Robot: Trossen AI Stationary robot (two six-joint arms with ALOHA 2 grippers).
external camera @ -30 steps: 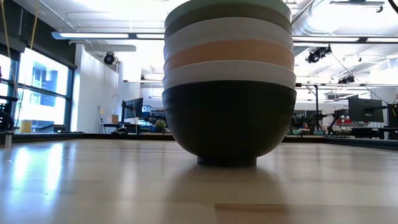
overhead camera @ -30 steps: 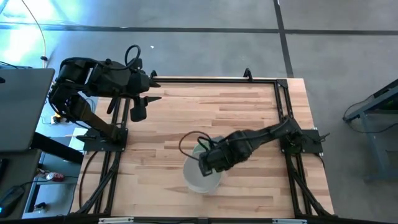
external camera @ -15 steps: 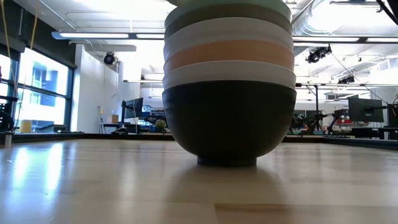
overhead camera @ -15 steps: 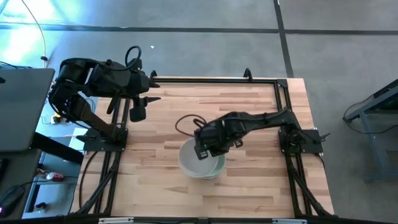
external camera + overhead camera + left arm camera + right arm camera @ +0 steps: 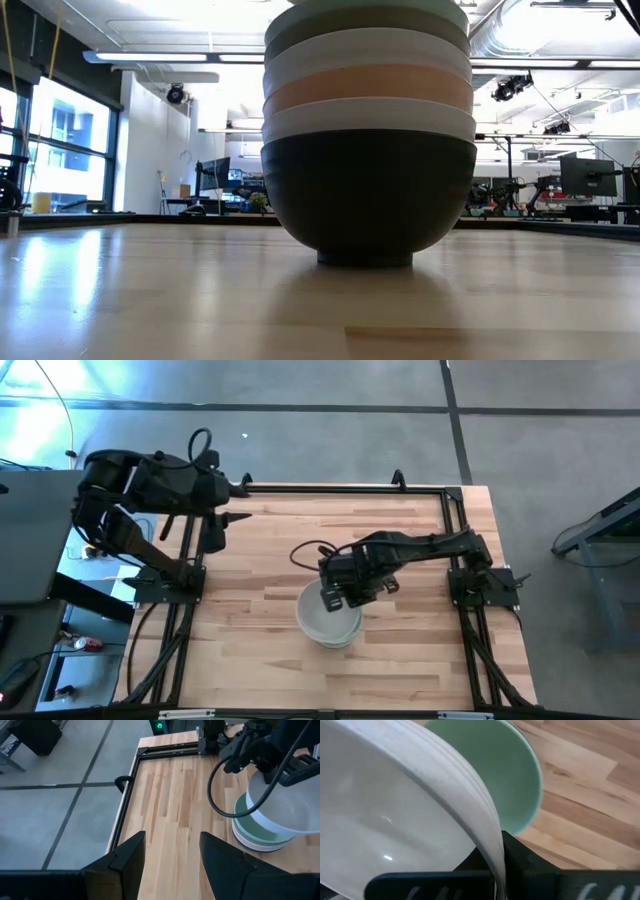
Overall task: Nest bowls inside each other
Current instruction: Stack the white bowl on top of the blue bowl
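A stack of nested bowls [image 5: 368, 130] rests by the black bottom bowl's foot on the table's near middle. Above the black one come white, peach, white and olive bowls, with the mint bowl [image 5: 492, 775] on top. My right gripper [image 5: 338, 595] is shut on a further white bowl [image 5: 326, 620] and holds it tilted over the mint bowl [image 5: 250, 822]. The low view does not show this white bowl. My left gripper [image 5: 215, 532] hangs open by the table's far left corner, away from the bowls. My right gripper pinches the white bowl's rim [image 5: 492, 852] on the bowl's far side, one finger inside and one finger [image 5: 520, 857] outside. It comes slanting down from the far side. The bowl [image 5: 295, 805] is tilted over the mint bowl. Whether it touches the stack, I cannot tell.
A black frame rail [image 5: 350, 488] runs along the table's far edge and down both sides. A cable loop [image 5: 305, 552] hangs off my right wrist. Bare wood lies left [image 5: 250, 610] and right of the stack. A large dark flat panel sits off the table's left side.
My right gripper has moved toward the table's far edge, carrying the white bowl with it over the stack. The stack has stayed where it was. My left arm has drawn back a little toward the left edge.
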